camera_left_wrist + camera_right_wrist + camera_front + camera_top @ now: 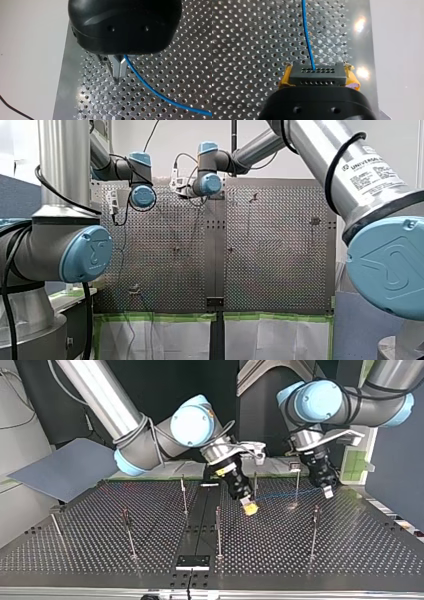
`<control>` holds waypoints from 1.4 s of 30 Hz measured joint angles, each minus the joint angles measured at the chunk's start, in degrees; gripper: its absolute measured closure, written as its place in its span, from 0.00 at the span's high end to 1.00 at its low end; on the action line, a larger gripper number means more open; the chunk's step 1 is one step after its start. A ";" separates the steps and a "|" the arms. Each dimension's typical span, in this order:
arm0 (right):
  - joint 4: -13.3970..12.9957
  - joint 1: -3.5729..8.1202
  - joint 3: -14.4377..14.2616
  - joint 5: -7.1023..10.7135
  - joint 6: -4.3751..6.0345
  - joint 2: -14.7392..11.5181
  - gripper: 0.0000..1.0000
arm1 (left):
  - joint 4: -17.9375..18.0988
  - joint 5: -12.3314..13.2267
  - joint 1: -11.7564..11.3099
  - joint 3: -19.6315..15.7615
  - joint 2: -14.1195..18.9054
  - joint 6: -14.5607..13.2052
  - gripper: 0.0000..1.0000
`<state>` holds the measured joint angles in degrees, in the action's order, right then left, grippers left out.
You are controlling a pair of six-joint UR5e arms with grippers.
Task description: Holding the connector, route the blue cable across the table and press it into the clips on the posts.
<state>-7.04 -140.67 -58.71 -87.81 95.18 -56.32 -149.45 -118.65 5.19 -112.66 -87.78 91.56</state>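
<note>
The blue cable [308, 40] leaves the black connector [315, 73] and runs straight ahead over the perforated bench [350, 550]. The connector is clamped between the yellow pads [352, 76] of my right claw [248, 506], with its rows of holes facing outward. Held this way, the cable's end is fixed and the arm can steer it rather than drag it by the wire.

In the top view the cable shows as a thin blue line strung low above the bench. It runs from the right claw towards my left claw [117, 72], on the side of the bench nearest the arms. The left claw's metal fingers [119, 66] are drawn together, their tips just above the bench. The cable comes out at their side and curves away. It looks nipped there, probably to keep the span taut between the two claws so it can be lowered onto a clip as a straight run.

Thin posts [255, 485] stand close to that span, and more are spread further across the bench. The clips at their tops are too small to make out, and I cannot tell whether the cable is seated in any. I judge the routing to be at an early stage, with most posts not yet reached.
</note>
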 joint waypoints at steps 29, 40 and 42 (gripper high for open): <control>0.61 -1.15 4.07 0.98 0.29 3.79 0.00 | 1.13 4.46 -3.57 2.30 -2.48 0.53 0.00; 0.61 -0.35 4.22 1.05 0.29 4.08 0.00 | 2.82 7.12 -4.77 4.21 -4.45 1.03 0.00; 0.61 -0.18 4.26 1.05 0.31 4.12 0.00 | 3.12 7.85 -4.92 4.40 -4.55 1.35 0.00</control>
<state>-6.43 -140.85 -54.45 -86.76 95.48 -52.20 -146.33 -110.80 0.28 -108.27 -92.33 92.91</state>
